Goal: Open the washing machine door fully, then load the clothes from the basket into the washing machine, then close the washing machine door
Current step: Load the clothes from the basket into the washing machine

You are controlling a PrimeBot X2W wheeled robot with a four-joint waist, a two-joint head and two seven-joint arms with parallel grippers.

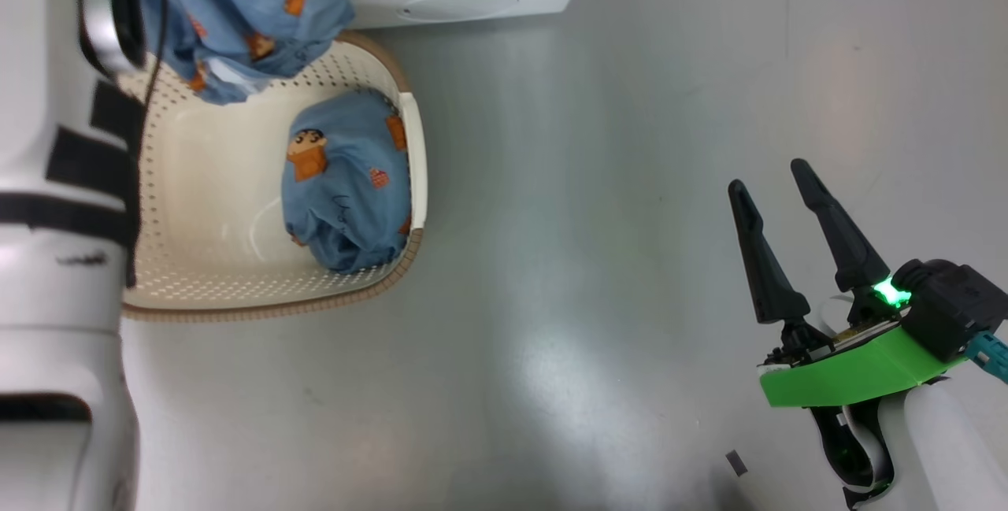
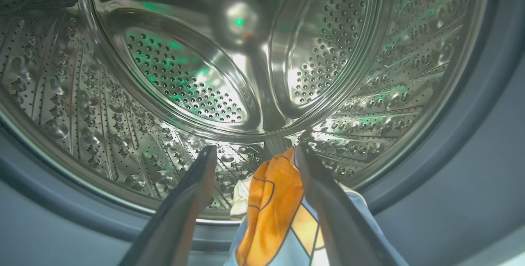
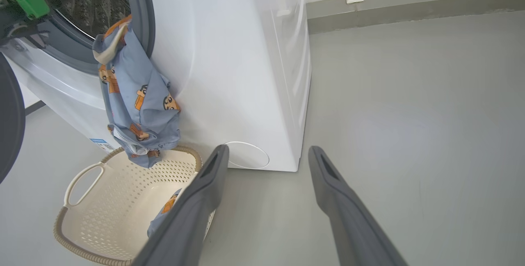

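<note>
**At the washing machine (image 3: 238, 73), loading has begun but is well short of done**

Beside the machine, the washing machine door (image 3: 8, 114) shows as a dark curved edge swung away from the opening. The steel drum (image 2: 184, 73) lies open to the left gripper (image 2: 254, 149). The opening step therefore looks finished, though I cannot tell whether the door is fully back.

The left gripper sits at the drum's lip with its fingers spread and clamping nothing. The first garment (image 3: 139, 94) rests against the inner side of one finger and drapes over the grey gasket (image 2: 463, 126). Most of it hangs outside, down the white front of the machine, with its lower end just above the basket (image 1: 213, 204). None of it reaches the deep part of the drum. I judge this piece to be let go but not truly loaded, and it could slide back out.

The second garment (image 1: 346, 188) lies bunched in the basket, against the wall by one white handle. The right gripper (image 1: 768, 174) hovers over the grey floor (image 1: 591, 298), well apart from the basket, with its fingers apart and nothing in them.

Three steps are left:
- getting the first garment fully inside the drum
- fetching the second garment from the basket
- closing the door
</note>
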